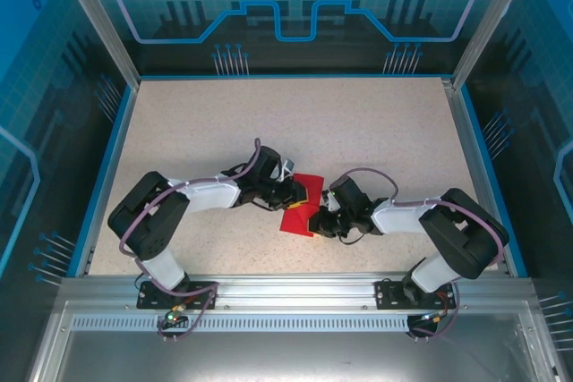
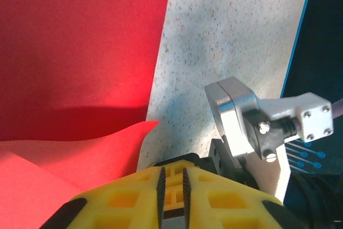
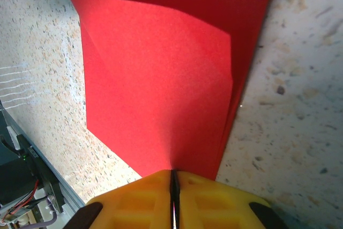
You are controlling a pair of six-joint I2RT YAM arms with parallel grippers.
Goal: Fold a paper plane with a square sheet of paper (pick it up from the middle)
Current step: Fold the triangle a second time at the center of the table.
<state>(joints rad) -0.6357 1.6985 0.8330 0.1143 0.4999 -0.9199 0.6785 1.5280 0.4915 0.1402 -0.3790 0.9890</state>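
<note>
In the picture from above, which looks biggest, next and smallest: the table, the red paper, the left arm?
1. Table, by far the largest.
2. Left arm.
3. Red paper, smallest, partly hidden by both tools.
The arm sits higher, nearer the camera, but the order is still plain.

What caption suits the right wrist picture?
Yellow jaws of the right gripper at the edge of folded red paper on a speckled table.

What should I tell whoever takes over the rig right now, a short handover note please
Right claw: slightly open, at the red paper's near edge.
Left claw: jaws nearly together with a narrow gap, at the paper's edge; whether it grips cannot be told.
Paper: on the table, between both claws, near the front edge.
Done: partly folded, with overlapping layers and a crease visible.
Left: remaining folds; it is no slim dart yet.
</note>
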